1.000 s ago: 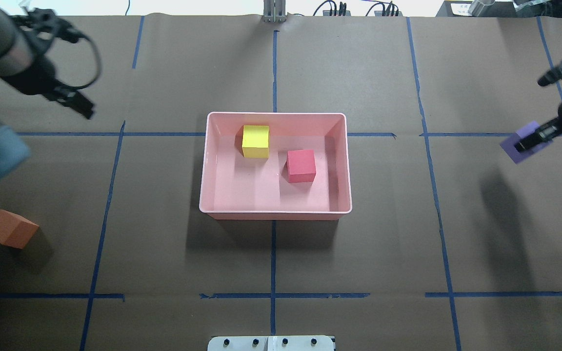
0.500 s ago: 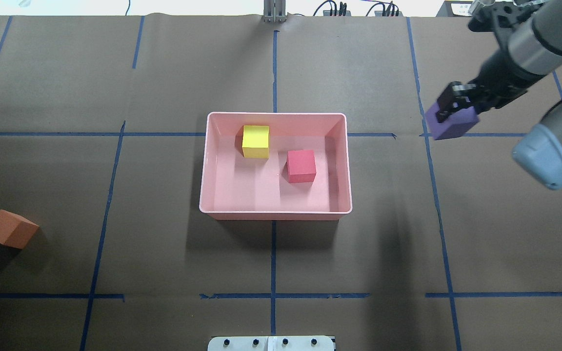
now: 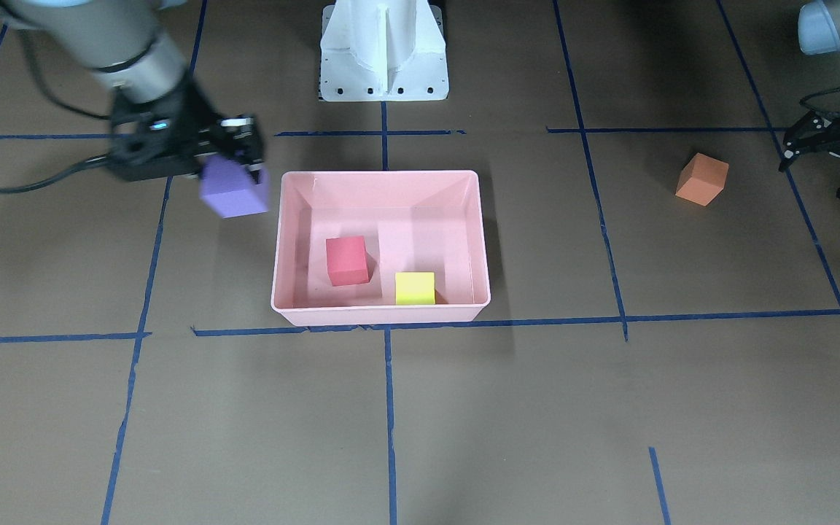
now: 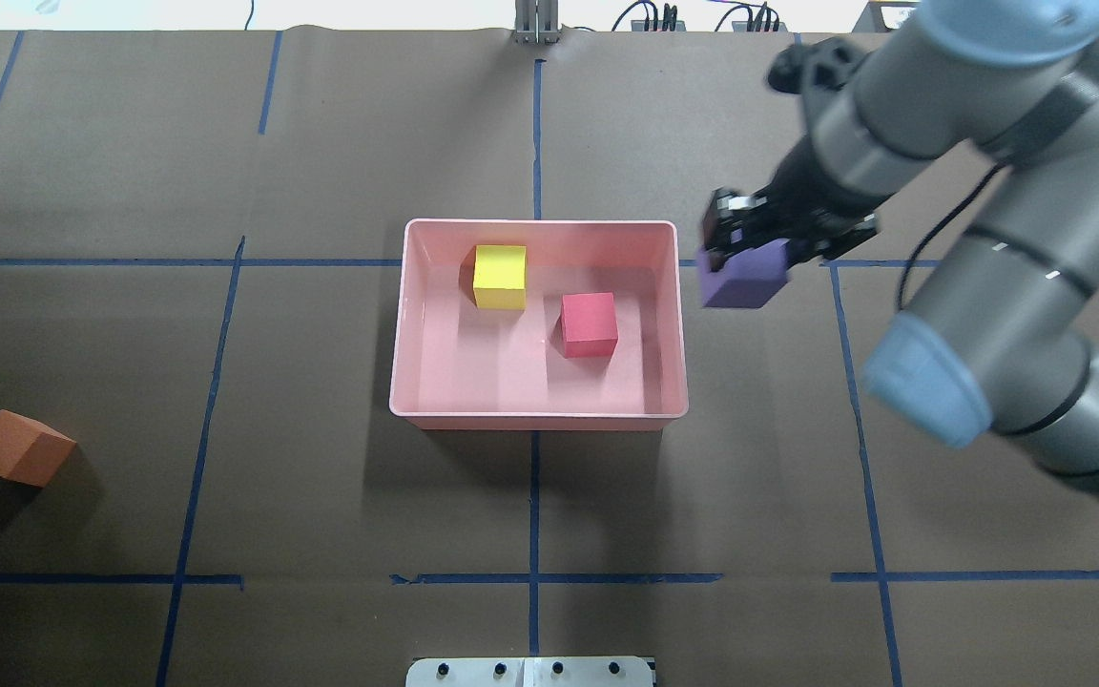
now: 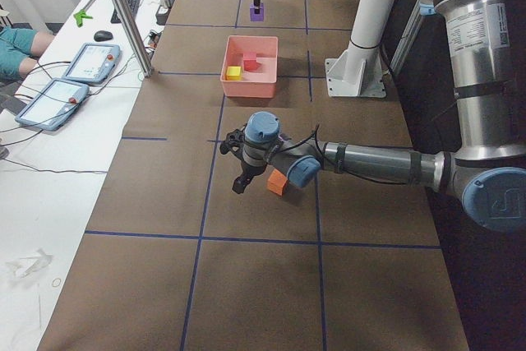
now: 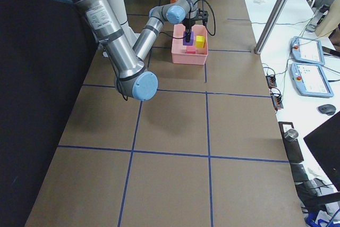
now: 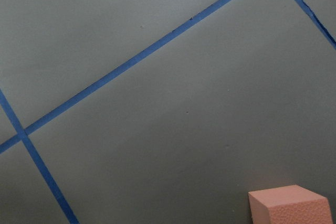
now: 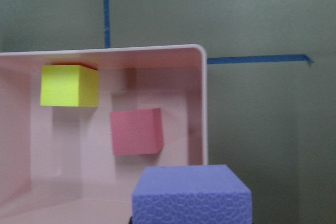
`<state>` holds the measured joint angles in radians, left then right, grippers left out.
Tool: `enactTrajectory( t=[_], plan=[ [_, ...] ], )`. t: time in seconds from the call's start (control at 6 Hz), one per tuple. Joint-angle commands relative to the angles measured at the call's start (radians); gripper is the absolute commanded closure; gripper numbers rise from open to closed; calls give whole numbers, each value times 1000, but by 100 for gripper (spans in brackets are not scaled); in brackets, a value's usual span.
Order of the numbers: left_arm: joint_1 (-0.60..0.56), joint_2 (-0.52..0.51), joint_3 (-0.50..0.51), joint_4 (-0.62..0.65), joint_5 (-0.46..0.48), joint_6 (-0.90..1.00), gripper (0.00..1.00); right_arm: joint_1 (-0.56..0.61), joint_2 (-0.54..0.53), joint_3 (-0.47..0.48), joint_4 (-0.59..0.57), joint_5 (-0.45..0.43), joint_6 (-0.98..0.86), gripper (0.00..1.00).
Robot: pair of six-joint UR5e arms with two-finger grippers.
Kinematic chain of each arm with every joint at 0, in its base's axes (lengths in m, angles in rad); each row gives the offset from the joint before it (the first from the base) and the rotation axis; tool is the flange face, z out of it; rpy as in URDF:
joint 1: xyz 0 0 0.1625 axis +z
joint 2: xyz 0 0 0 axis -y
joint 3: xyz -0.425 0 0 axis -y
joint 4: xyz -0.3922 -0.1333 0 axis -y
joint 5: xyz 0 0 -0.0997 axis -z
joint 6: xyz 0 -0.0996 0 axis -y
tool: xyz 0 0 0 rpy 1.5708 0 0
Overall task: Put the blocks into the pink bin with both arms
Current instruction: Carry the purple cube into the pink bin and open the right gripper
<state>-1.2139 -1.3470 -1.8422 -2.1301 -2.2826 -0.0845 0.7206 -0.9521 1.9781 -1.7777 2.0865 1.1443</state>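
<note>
My right gripper is shut on the purple block and holds it above the table just outside the right rim of the pink bin. The wrist view shows the purple block beside the bin's rim. The yellow-green block and the red block lie inside the bin. The orange block sits tilted on the table at the far left. My left gripper is open and empty, a short way from the orange block; it is out of the overhead view.
The white robot base stands on the near side of the bin. Blue tape lines cross the brown table cover. Operators' pendants lie on the white bench beyond the table's far edge.
My right arm has carried the purple block leftward from the table's right edge to the bin's right rim. My left arm has left the overhead view.
</note>
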Motion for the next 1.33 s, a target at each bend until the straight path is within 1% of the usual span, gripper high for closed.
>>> enactTrajectory(
  t=[0.0,0.17,0.33,0.5,0.67,0.83,1.0,1.17],
  plan=[
    [25,-3,-9,-49,-3,-126,0,-140,183,-121,-37,-139,188,66],
    [54,-4,-11,-66,-3,-162,0,-177,273,-236,-37,-185,236,65],
    [75,-9,-25,-67,-3,-196,0,-211,279,-269,-35,-224,236,60],
    [105,-11,-43,-68,-3,-234,0,-227,264,-280,-32,-250,224,1],
    [140,-8,-60,-68,0,-245,0,-227,263,-272,-34,-244,222,0],
    [169,2,-69,-73,9,-244,0,-216,259,-263,-38,-238,181,0],
    [194,41,-69,-130,53,-244,0,-196,213,-215,-37,-235,131,0],
    [247,92,-69,-193,139,-267,0,-152,140,-141,-39,-196,61,0]
  ],
)
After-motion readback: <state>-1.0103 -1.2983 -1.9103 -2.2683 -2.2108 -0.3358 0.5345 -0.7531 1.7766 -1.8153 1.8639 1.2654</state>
